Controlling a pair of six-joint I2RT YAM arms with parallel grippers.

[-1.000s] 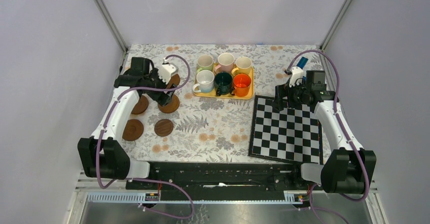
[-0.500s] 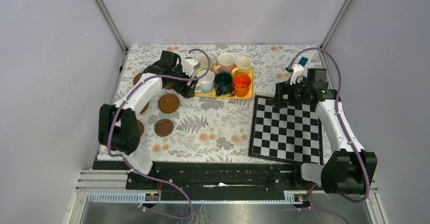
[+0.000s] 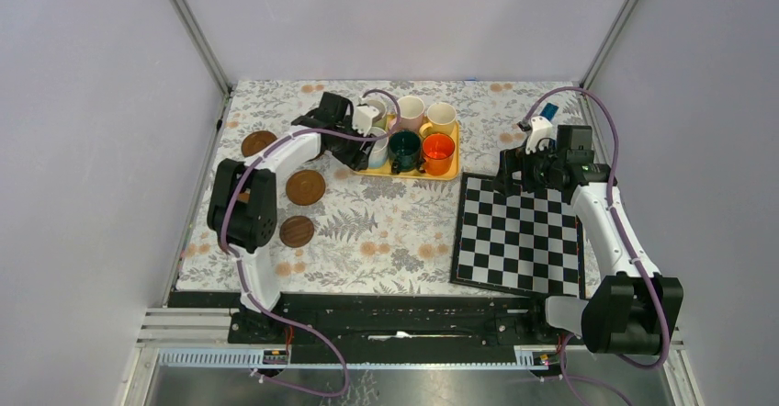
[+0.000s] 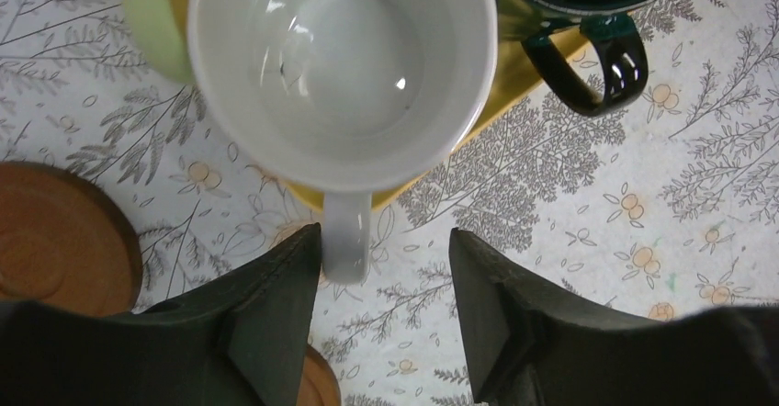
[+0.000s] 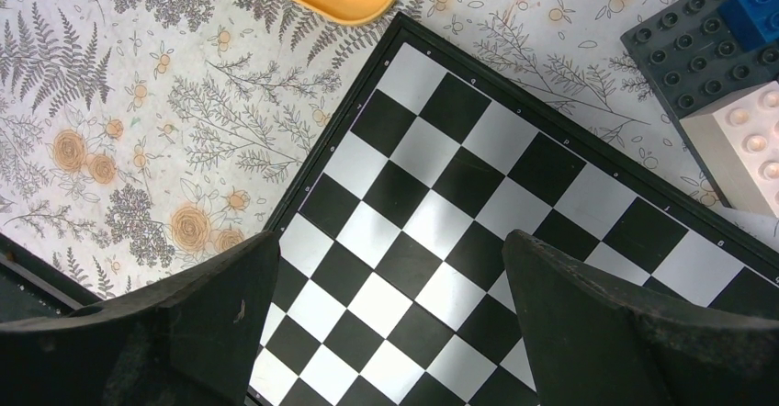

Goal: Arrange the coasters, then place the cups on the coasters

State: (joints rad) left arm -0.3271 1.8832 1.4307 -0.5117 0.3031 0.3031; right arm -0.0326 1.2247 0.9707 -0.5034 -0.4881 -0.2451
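The cup-placing step was judged to be in hand. The left tool [image 4: 384, 241] was set half open about the handle [image 4: 346, 241] of the white cup [image 4: 340, 66], with one finger touching it and nothing yet clamped. The cup stood at the tray's [image 3: 432, 176] near-left corner, among the other cups [image 3: 438, 153]. Three coasters [image 3: 305, 186] were seen spaced apart on the tabletop [image 3: 386, 231], left of the tray.

Next, the jaws would need closing on the handle, then a straight lift clear of the neighbours. The right tool [image 5: 390, 241] was held wide open and empty over the board [image 5: 478, 195].

No brand, label or writing could be read.
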